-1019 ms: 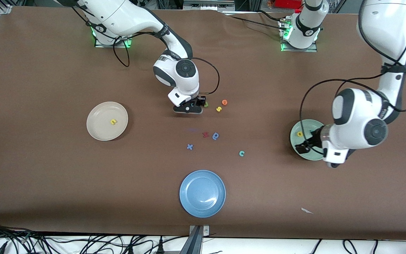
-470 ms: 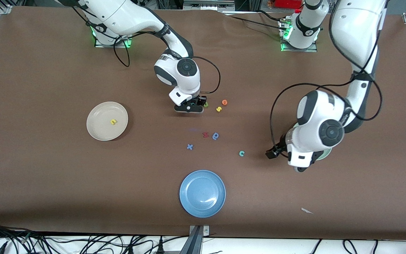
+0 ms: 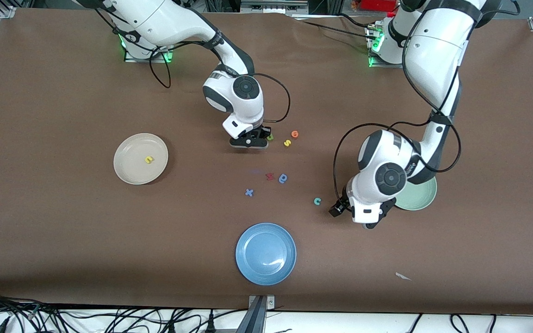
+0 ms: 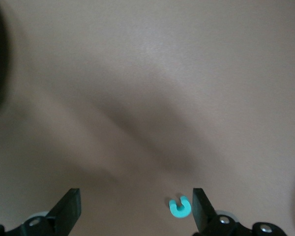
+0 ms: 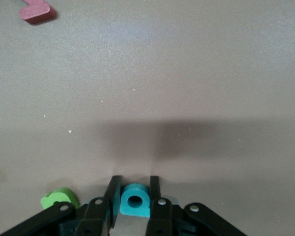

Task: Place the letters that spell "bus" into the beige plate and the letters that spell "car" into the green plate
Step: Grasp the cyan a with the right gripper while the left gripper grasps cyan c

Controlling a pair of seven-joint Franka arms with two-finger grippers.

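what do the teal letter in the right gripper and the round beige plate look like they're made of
The small teal letter, pinched between the right gripper's fingers, looks like soft foam: thick, matte, with blunt cut edges and a punched round hole. The round beige plate looks like glazed ceramic or hard plastic; its smooth, plain surface has a faint sheen along the rim, but the look alone cannot settle which.

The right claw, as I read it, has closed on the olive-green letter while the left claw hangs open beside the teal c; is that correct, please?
Not quite: the right claw has closed on the teal letter, as the right wrist view shows; the olive-green letter lies beside it. The left claw does hang open beside the teal c.
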